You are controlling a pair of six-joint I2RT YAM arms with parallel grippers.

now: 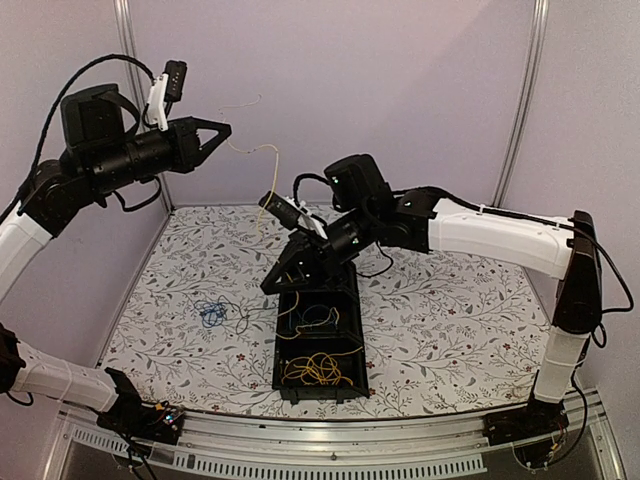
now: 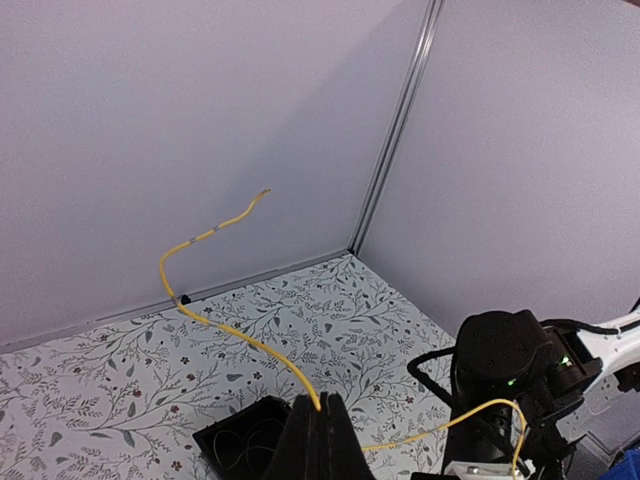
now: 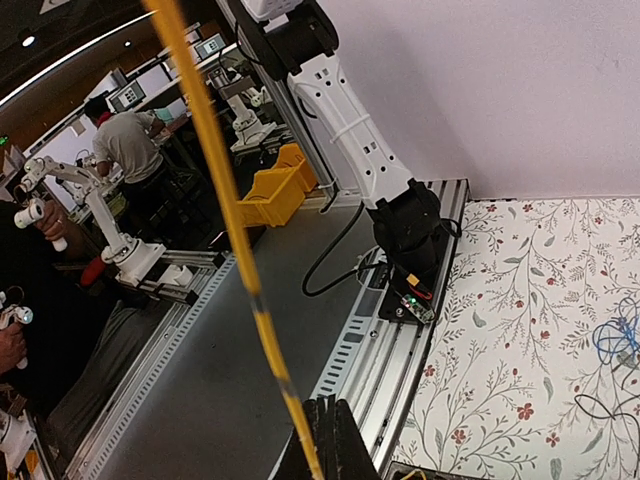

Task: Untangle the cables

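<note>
My left gripper (image 1: 228, 128) is raised high at the back left and shut on a thin yellow cable (image 1: 262, 150). In the left wrist view that yellow cable (image 2: 240, 340) leaves the shut left gripper (image 2: 326, 400) both ways: one end curls up toward the wall, the other runs to the right arm. My right gripper (image 1: 268, 288) points almost level above the far end of the black tray (image 1: 277, 350). In the right wrist view the yellow cable (image 3: 240, 260) runs straight down into the shut right gripper (image 3: 335, 402). A yellow bunch (image 1: 320, 370) lies in the tray. A blue bunch (image 1: 210, 312) lies on the table.
The floral tablecloth (image 1: 450, 320) covers the table. Purple walls close the back and sides. The right arm's white link (image 1: 500, 232) reaches across from the right. A dark thin wire (image 3: 600, 405) lies beside the blue bunch (image 3: 612, 340). The table's aluminium rail (image 3: 390, 350) lies along the front edge.
</note>
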